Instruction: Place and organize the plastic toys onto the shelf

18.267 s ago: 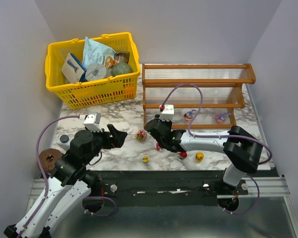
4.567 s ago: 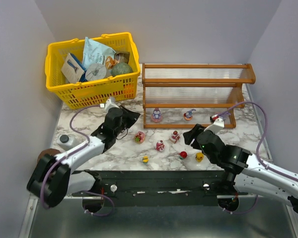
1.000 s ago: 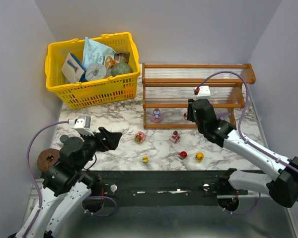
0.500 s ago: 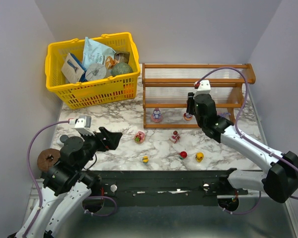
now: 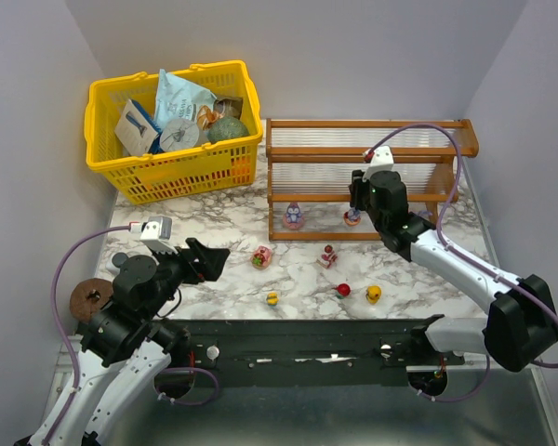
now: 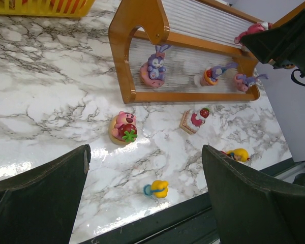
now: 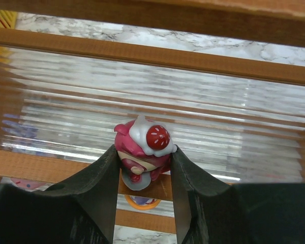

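Note:
My right gripper [image 5: 356,197] is shut on a pink-red figurine with a strawberry on top [image 7: 142,144], held in front of the middle tier of the wooden shelf [image 5: 367,124]; the figurine also shows in the left wrist view [image 6: 251,31]. On the bottom tier stand a purple bunny [image 5: 294,216], a second toy [image 5: 352,217] and a third toy [image 6: 244,81]. On the table lie a pink bear [image 5: 262,256], a cake toy [image 5: 327,255], a small yellow toy [image 5: 272,298], a red toy [image 5: 342,290] and a yellow duck [image 5: 374,295]. My left gripper [image 5: 214,258] is open and empty, left of them.
The yellow basket [image 5: 102,93] of packets stands at the back left beside the shelf. A brown disc [image 5: 89,299] and a small dark cap [image 5: 121,260] lie at the left edge. The black rail runs along the table's near edge.
My right gripper has picked up the pink-red figurine from the table and raised it to the middle tier's height. The left arm has also moved.

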Action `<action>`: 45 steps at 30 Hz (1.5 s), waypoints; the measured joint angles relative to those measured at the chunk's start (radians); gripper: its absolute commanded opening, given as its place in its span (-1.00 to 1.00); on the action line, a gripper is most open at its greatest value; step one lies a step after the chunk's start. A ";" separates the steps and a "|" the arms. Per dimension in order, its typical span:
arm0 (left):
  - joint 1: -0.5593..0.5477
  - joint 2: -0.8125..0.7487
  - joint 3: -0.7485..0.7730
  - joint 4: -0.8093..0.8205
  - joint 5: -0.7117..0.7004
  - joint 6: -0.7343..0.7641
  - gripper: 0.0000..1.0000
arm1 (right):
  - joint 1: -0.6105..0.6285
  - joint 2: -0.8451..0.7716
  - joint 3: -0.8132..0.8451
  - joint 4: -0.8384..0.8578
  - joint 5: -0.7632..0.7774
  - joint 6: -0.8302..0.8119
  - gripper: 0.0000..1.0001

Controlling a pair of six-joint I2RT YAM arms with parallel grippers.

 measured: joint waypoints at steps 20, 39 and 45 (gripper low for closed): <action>0.000 0.006 0.000 0.000 0.008 0.004 0.98 | -0.032 0.016 -0.010 0.046 -0.056 -0.011 0.24; 0.000 0.006 0.000 0.000 0.008 0.004 0.97 | -0.032 -0.064 -0.024 0.012 -0.071 -0.002 0.81; 0.000 0.005 0.000 0.000 0.008 0.004 0.98 | -0.032 -0.204 -0.033 -0.038 -0.155 0.022 0.85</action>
